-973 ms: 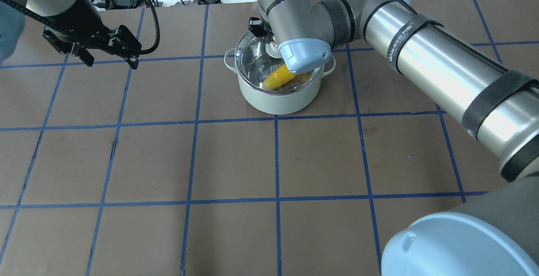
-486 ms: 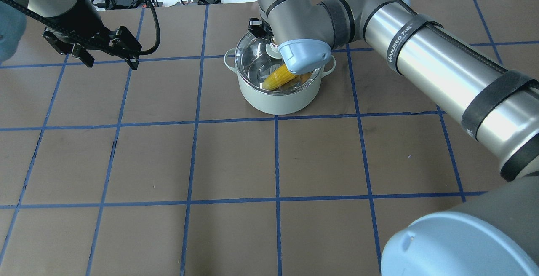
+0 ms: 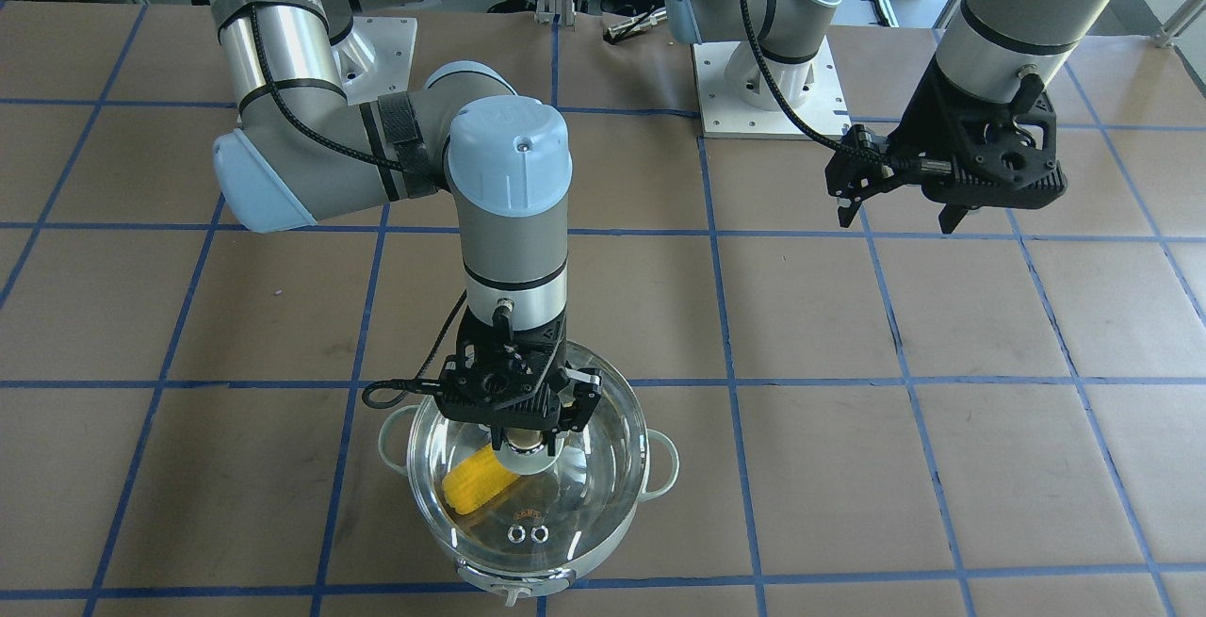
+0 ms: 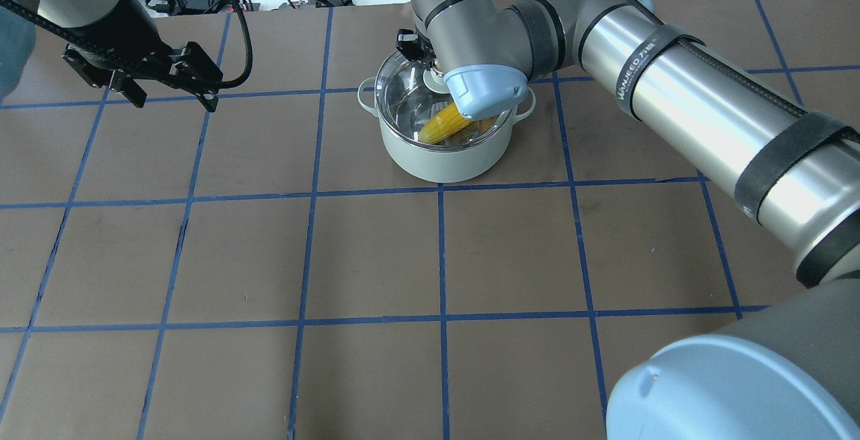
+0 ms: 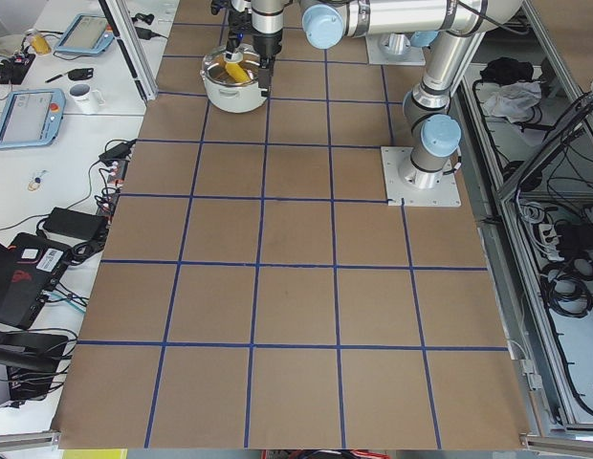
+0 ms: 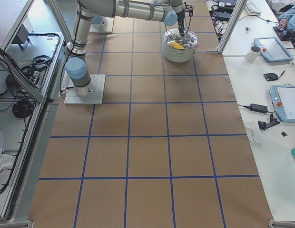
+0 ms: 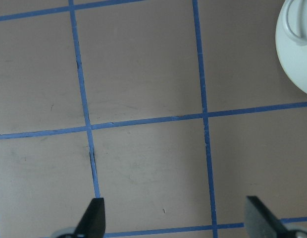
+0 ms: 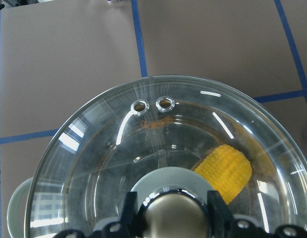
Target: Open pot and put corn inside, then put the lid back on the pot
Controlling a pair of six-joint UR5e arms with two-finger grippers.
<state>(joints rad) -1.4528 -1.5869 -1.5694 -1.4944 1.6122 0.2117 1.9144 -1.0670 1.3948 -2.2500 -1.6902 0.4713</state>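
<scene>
The lid (image 8: 94,163) is right under me: my right gripper (image 8: 169,220) is clamped on its ball knob (image 8: 169,213), one finger pressed to each side. Seen from my right wrist through the clear glass, the corn (image 8: 225,171) lies at about two o'clock of the knob, down inside the pot (image 4: 440,158). The two vent rings (image 8: 140,105) show at about eleven. The lid covers the pot's mouth, but I cannot tell whether it rests fully on the rim. The pot stands on the brown table (image 4: 376,258). Farther off, from overhead at about nine o'clock of the pot and well apart from it, my left gripper (image 4: 176,99) hangs over the table, jaws spread wide
</scene>
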